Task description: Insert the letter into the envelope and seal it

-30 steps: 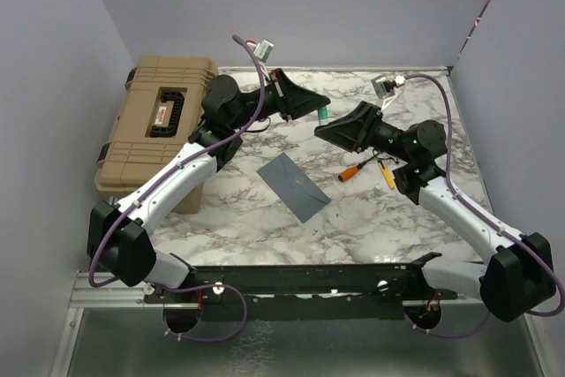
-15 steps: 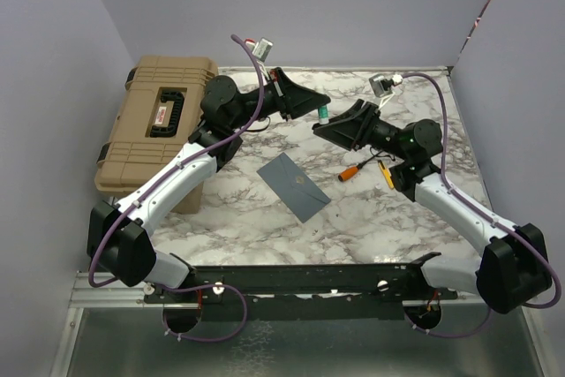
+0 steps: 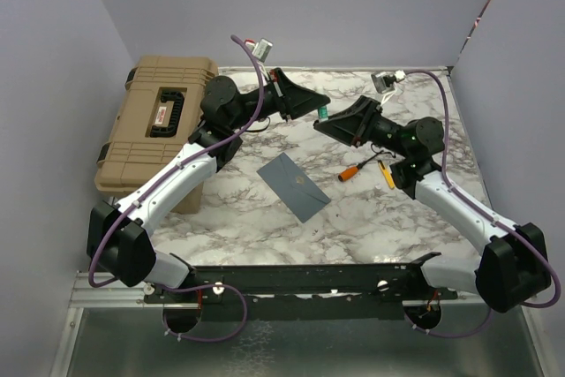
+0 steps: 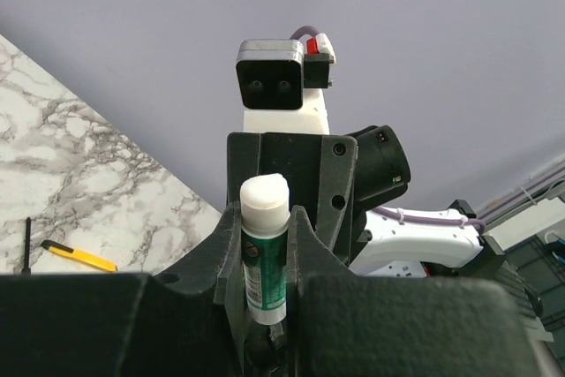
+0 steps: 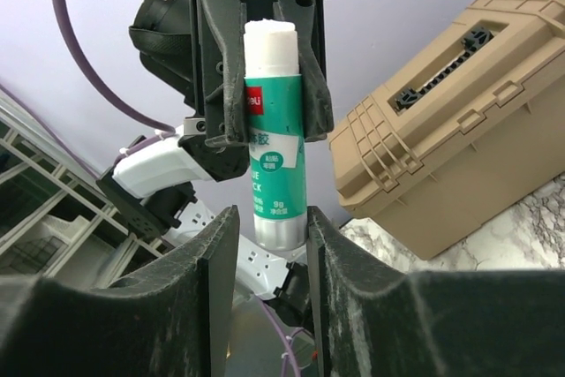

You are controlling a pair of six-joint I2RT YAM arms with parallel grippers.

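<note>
The grey-blue envelope [image 3: 294,185] lies flat on the marble table, flap closed, apart from both grippers. The letter is not in view. My left gripper [image 3: 320,105] is raised at the back and shut on a green glue stick [image 3: 323,113]. That stick shows between its fingers in the left wrist view [image 4: 265,258], with the left gripper [image 4: 265,214] closed round it. My right gripper [image 3: 323,127] faces it from the right. In the right wrist view the right gripper [image 5: 272,227] is open, its fingers either side of the lower end of the glue stick [image 5: 275,156].
A tan hard case [image 3: 159,125] stands at the back left and also shows in the right wrist view [image 5: 459,130]. An orange screwdriver [image 3: 357,169] and a yellow tool [image 3: 387,174] lie right of the envelope. Walls close in the table on three sides.
My right gripper has moved up and left, closing in on the glue stick. The left arm and the envelope have not moved.
</note>
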